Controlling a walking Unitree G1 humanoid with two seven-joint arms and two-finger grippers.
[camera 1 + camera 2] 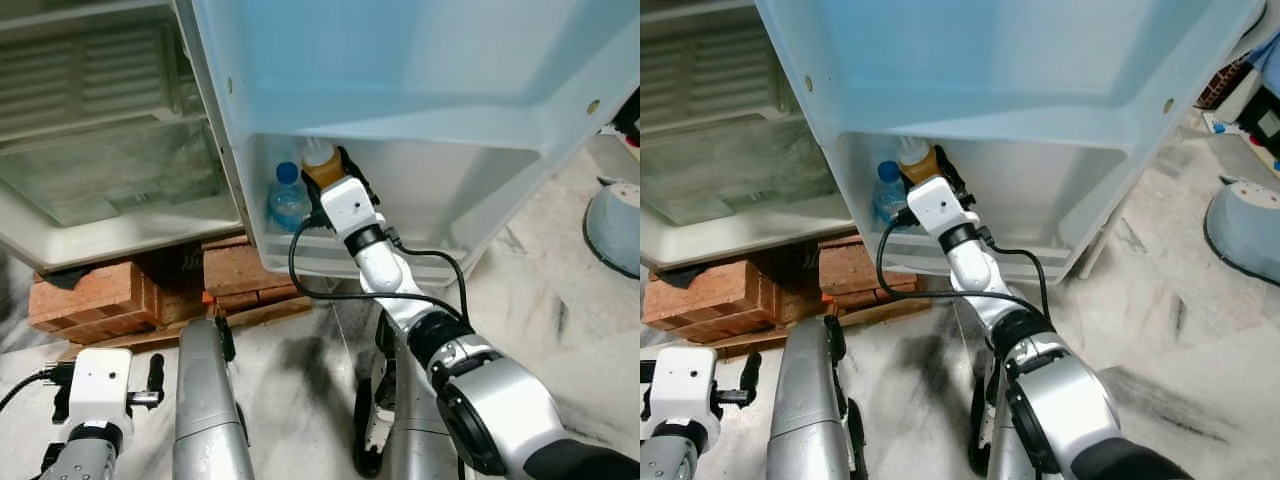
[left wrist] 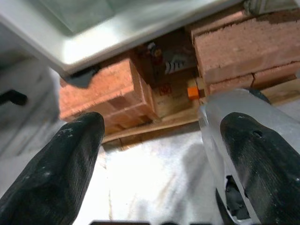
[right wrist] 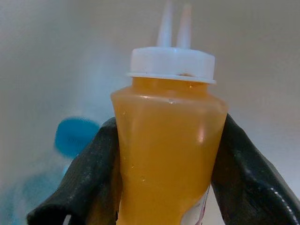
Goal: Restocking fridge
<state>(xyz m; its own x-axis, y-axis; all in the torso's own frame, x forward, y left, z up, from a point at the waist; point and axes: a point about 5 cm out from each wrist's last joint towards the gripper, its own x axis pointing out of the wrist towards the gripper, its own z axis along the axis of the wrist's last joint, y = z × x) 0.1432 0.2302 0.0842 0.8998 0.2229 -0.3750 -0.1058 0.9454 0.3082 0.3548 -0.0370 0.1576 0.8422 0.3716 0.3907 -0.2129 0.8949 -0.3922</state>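
An orange juice bottle with a white cap is held upright inside the lowest shelf of the open fridge door. My right gripper is shut on its body; in the right wrist view the black fingers press both sides of the juice bottle. A water bottle with a blue cap stands in the same shelf, just left of the juice. My left gripper hangs low by the floor, open, nothing between its fingers.
The fridge body stands open at the left, raised on red bricks and a wooden pallet. A grey basin lies on the marble floor at the right. My own legs are below.
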